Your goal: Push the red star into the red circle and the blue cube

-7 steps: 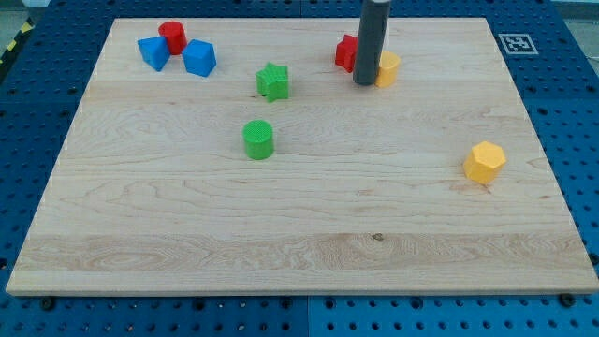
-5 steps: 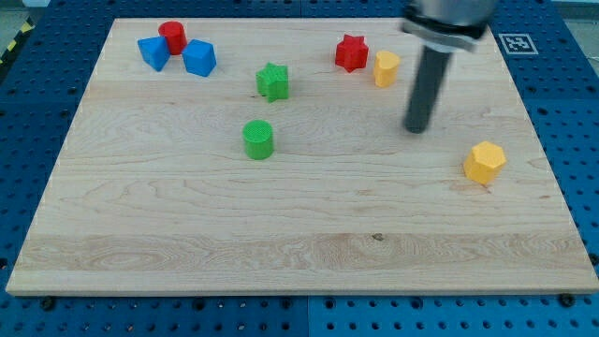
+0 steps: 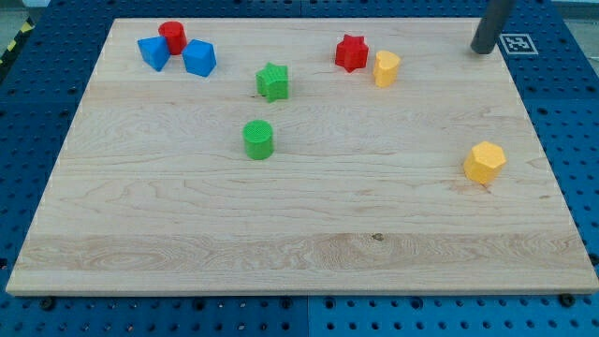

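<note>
Task not yet done: the red star (image 3: 351, 52) sits near the worktop's (image 3: 281, 215) top edge, well apart from the red circle (image 3: 172, 36) and blue cube (image 3: 199, 58) at top left. There is no claw; my tip (image 3: 483, 50) stands at the top right corner, clear of all blocks, so the whole leftward push remains.

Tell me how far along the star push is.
Nothing looks done: the red star sits beside the yellow block, far right of the red circle and blue cube. My tip is at the board's top-right corner, touching no block. The whole push leftward remains.
</note>
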`<state>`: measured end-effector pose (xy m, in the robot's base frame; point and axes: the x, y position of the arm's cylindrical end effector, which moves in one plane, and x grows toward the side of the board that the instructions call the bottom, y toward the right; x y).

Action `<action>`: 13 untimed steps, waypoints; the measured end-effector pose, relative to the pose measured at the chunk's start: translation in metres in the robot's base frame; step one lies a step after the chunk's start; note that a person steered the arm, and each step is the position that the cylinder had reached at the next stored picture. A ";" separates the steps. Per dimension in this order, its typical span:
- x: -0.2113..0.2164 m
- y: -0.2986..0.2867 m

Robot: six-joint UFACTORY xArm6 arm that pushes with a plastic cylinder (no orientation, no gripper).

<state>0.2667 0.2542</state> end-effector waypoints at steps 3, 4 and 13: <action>0.012 -0.086; 0.022 -0.094; -0.020 -0.302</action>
<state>0.2465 -0.0474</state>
